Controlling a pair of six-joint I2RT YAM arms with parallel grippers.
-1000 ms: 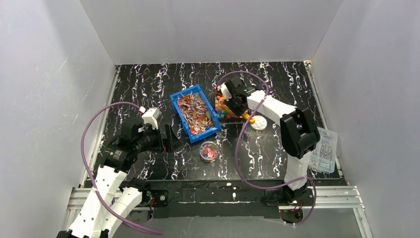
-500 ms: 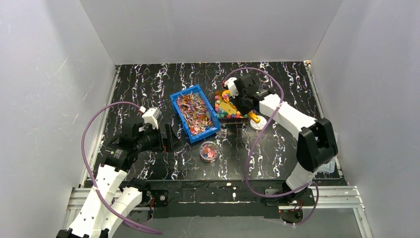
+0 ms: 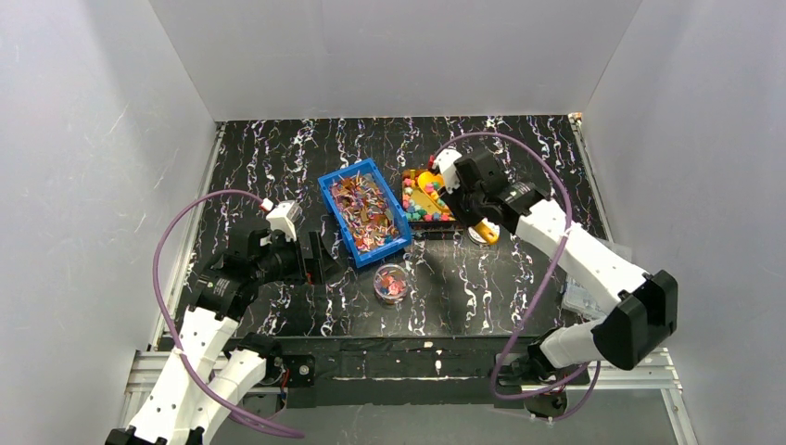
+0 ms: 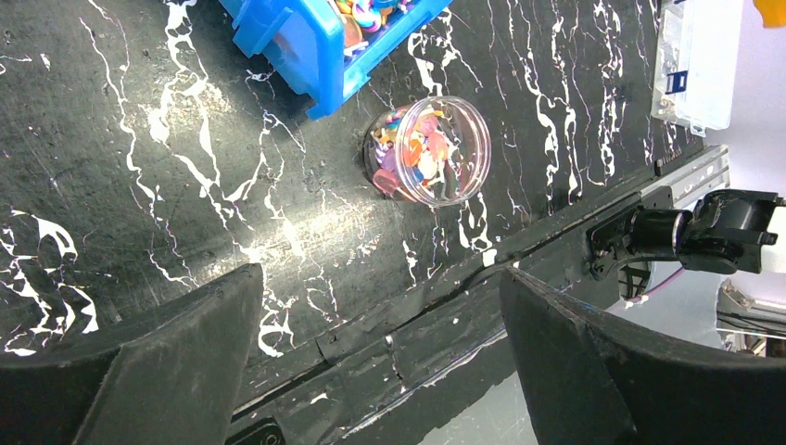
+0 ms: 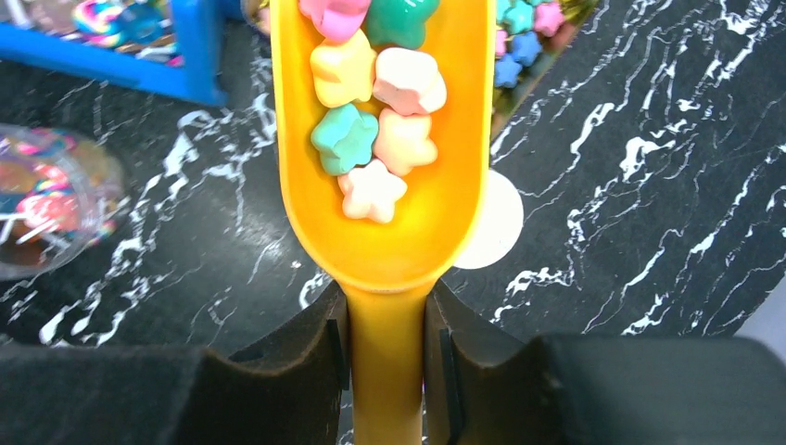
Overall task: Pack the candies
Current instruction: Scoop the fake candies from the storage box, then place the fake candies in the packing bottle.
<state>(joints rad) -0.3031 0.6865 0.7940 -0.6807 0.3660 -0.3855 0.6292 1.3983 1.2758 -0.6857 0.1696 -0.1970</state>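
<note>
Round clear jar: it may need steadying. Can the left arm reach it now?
Probably yes: the left gripper hangs open, and the jar stands on the tabletop just ahead, nothing between them.

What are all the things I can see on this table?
candies: several, pastel stars, in the scoop; many more in the tray
scoop: one, yellow, above the table
tray: one, dark, right of the bin
bin: one, blue, mid-table, full of colourful sweets
jar: one, clear, near the bin, part filled
lid: one, white, below the scoop
box: one, clear, right edge
table: black, white veins
left gripper: open, empty
right gripper: shut on the scoop's handle
</note>
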